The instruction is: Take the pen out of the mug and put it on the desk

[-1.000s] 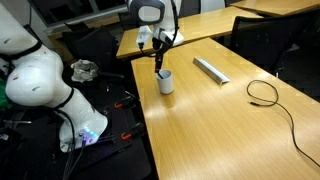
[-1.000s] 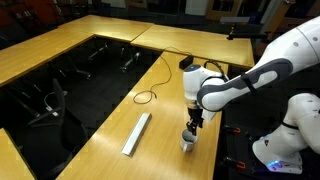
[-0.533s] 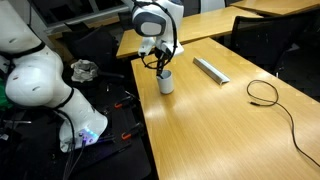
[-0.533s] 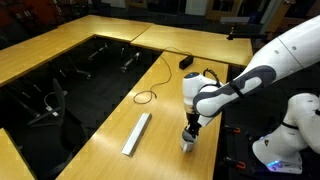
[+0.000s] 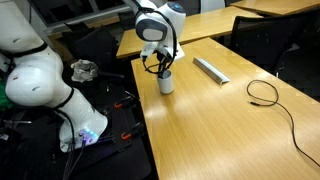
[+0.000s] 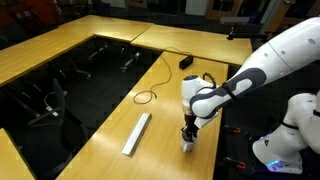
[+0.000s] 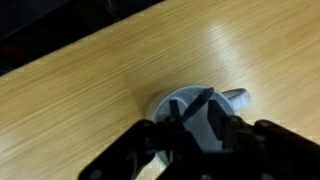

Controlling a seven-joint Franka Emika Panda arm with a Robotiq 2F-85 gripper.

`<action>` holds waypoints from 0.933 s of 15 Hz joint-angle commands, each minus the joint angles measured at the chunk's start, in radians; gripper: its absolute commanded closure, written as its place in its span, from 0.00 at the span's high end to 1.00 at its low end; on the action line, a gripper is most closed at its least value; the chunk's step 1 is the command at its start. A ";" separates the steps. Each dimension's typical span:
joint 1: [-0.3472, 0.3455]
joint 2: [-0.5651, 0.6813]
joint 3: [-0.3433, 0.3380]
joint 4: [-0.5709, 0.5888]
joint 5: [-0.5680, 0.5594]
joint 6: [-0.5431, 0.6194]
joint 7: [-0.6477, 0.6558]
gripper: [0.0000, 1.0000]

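A white mug [image 5: 166,84] stands on the wooden desk [image 5: 210,125] near its edge; it also shows in an exterior view [image 6: 187,144]. In the wrist view the mug [image 7: 178,103] is right below me, its handle to the right, with a dark pen [image 7: 197,103] leaning inside it. My gripper [image 7: 193,122] is low over the mug's mouth, one finger on each side of the pen, and looks open. In both exterior views the gripper [image 5: 160,68] [image 6: 190,128] hangs just above the mug's rim and hides most of the pen.
A long grey bar [image 5: 211,69] [image 6: 136,133] lies on the desk beyond the mug. A black cable [image 5: 265,92] [image 6: 148,96] loops farther along. The desk edge drops off close beside the mug, with chairs and clutter below.
My gripper has come down from well above the mug to its rim, with the fingers now round the pen. The mug has not moved.
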 commanded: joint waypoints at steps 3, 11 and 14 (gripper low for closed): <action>0.004 0.029 0.007 0.014 0.021 0.031 0.062 0.42; -0.001 0.050 0.005 0.015 0.060 0.013 0.095 0.00; -0.005 0.041 0.006 0.019 0.085 -0.004 0.081 0.03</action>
